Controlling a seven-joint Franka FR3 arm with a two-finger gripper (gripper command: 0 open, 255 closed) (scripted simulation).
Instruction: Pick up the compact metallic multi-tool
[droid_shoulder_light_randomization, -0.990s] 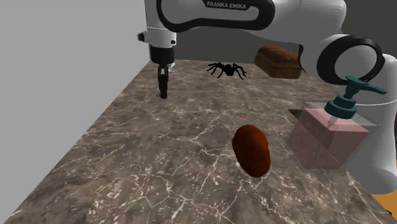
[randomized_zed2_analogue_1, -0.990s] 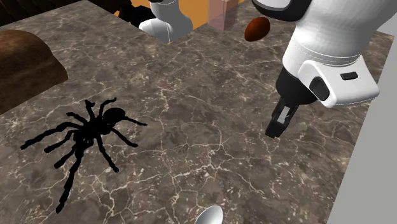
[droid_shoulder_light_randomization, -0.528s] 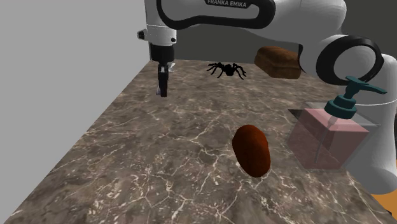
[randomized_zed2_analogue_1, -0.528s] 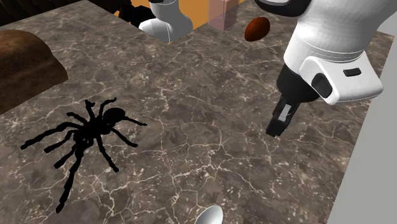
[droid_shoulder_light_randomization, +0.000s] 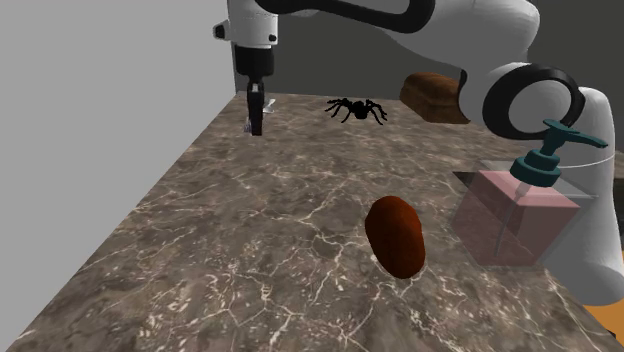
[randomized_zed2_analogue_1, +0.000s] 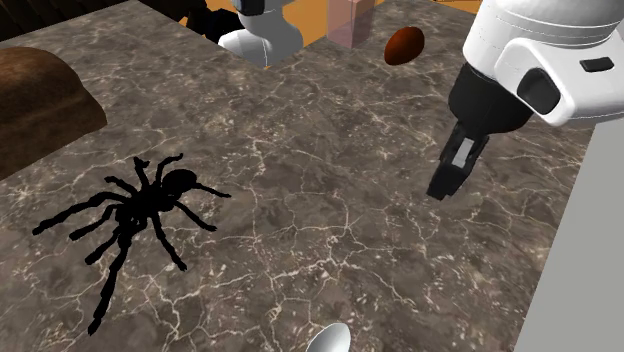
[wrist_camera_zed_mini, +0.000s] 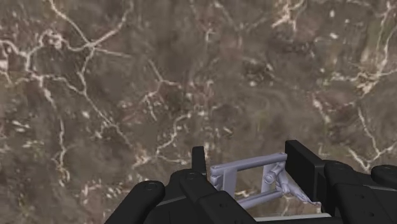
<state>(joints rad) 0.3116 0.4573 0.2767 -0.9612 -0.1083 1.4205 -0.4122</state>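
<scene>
**A:** Black jaws at the shoulder view's left, hanging point-down from the white arm (droid_shoulder_light_randomization: 340, 15). What have they got?

**B:** The multi-tool (wrist_camera_zed_mini: 245, 168). In the wrist view it lies crosswise between the two fingers (wrist_camera_zed_mini: 305, 167), which are closed on it from either side. It is a pale grey, faintly lilac frame of thin straight bars with small round pivots, dull rather than shiny. It looks slim and stiff, so I'd say a pinch across it is enough.

**A:** Is it off the tabletop?

**B:** I judge so. The tabletop (droid_shoulder_light_randomization: 250, 250) is brown marble with pale veins, and in the wrist view it lies beyond the tool with nothing touching the tips. How much gap there is I can't tell. The spot is near the far left edge, beside the plain grey wall (droid_shoulder_light_randomization: 100, 100).

**A:** And to the right?

**B:** First a black spider (droid_shoulder_light_randomization: 355, 108), its spindly legs splayed flat on the stone. Next is a brown loaf (droid_shoulder_light_randomization: 435, 97), rounded and rough-crusted, at the far edge. Nearer the camera stands a smooth reddish-brown oval lump (droid_shoulder_light_randomization: 395, 235), potato-like. Last is a square pink soap bottle (droid_shoulder_light_randomization: 515, 215) with a teal pump.

**A:** Any of them in the way?

**B:** All are well apart from the jaws, so a straight rise should meet nothing. The risk I see is the thin frame twisting in the pinch.
</scene>
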